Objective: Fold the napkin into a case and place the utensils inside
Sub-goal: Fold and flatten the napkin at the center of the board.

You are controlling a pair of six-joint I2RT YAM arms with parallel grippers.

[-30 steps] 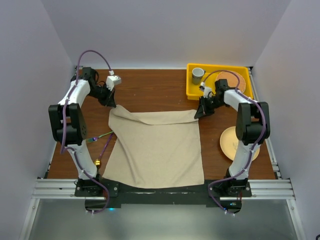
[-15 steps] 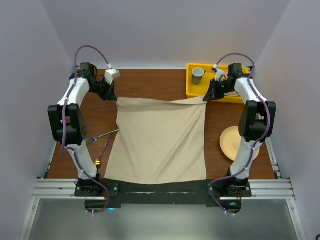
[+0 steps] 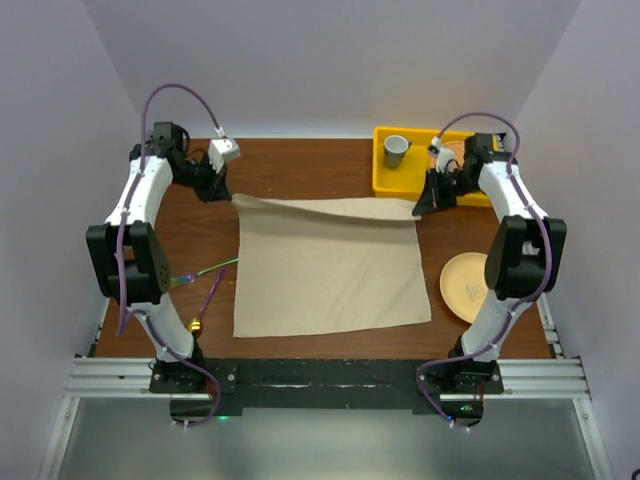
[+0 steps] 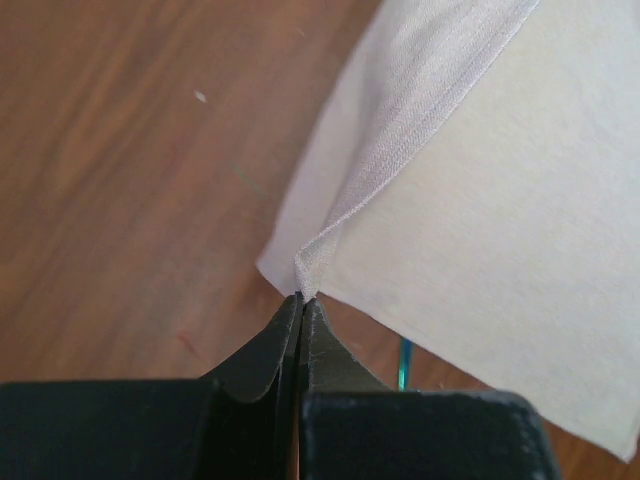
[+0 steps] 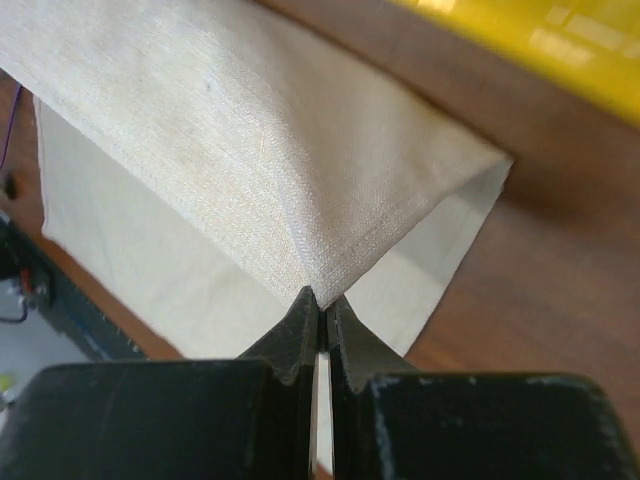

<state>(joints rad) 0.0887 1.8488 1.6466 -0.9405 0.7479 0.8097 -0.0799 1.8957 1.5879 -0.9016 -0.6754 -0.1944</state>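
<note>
The napkin [image 3: 325,265] is spread on the wooden surface [image 3: 300,170] with its far edge raised — the far-left corner is pinched in the closed left end effector [image 4: 300,300], the far-right corner in the closed right end effector [image 5: 320,298] — and the fork [image 3: 210,270] is noted just beside its left edge.

Right pincer [image 5: 320,303] pinches the napkin [image 5: 250,150] corner (yellow tray [image 5: 540,40] behind)

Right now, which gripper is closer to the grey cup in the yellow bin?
Right. The right gripper pinches a napkin corner just in front of the bin; the left gripper holds the other far corner, away from the cup.
</note>
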